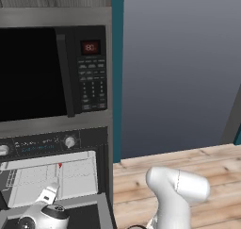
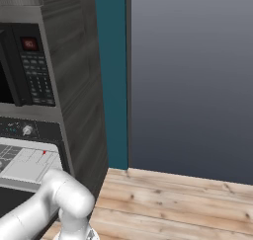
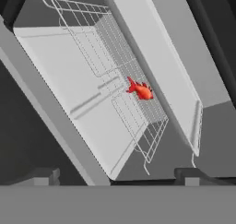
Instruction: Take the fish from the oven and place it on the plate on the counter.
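The oven (image 1: pixel 70 141) stands open below the microwave, with its wire rack (image 3: pixel 115 80) in the pale cavity. The fish (image 3: pixel 140 90), tiny and red-orange, lies on the rack towards the back; it is a red speck in the base views (image 1: pixel 60 165) (image 2: pixel 44 152). My gripper (image 3: pixel 117 177) hovers in front of the cavity and points in at the rack, some way short of the fish. Its jaws are open, with nothing between them. The plate and the counter are out of view.
The black-fronted microwave (image 1: pixel 47 72) sits right above the oven. The oven's lowered door (image 1: pixel 89 214) lies under my hand. A dark cabinet side (image 2: pixel 79 86), a teal strip (image 2: pixel 111 76) and a grey wall stand to the right, over wooden plank floor (image 1: pixel 188 167).
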Motion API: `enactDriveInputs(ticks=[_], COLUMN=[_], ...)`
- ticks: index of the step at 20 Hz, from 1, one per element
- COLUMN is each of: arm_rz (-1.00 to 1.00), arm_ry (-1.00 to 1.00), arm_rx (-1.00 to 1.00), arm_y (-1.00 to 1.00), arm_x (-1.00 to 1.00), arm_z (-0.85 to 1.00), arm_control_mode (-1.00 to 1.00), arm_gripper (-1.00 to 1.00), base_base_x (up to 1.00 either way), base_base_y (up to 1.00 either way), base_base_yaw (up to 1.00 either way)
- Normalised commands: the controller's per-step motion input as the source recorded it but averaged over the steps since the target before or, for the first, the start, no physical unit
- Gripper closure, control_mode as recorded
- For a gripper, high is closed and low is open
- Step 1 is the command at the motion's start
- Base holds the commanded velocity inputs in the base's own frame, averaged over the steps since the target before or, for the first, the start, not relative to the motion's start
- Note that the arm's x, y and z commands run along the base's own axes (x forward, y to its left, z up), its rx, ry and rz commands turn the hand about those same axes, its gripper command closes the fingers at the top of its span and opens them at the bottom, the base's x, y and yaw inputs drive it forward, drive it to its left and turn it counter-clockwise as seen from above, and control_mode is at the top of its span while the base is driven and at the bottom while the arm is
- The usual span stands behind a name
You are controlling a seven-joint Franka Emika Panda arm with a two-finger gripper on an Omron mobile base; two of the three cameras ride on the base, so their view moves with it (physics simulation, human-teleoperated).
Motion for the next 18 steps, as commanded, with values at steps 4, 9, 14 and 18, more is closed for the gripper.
enactDriveInputs(ticks=[4,9,14,18], arm_rz=[0.13,0.14,0.07,0.02], arm_ry=[-0.01,0.11,0.08,0.01], arm_rx=[0.11,0.21,0.32,0.27], arm_y=[-0.20,-0.21,0.00,0.00], arm_x=[0.10,0.03,0.26,0.25], arm_z=[0.16,0.34,0.04,0.05], arm_control_mode=[-1.00,-1.00,-1.00,-1.00], arm_gripper=[-1.00,-1.00,-1.00,-1.00], base_base_x=[0.00,0.00,0.00,0.00], base_base_y=[0.00,0.00,0.00,0.00], base_base_yaw=[0.00,0.00,0.00,0.00])
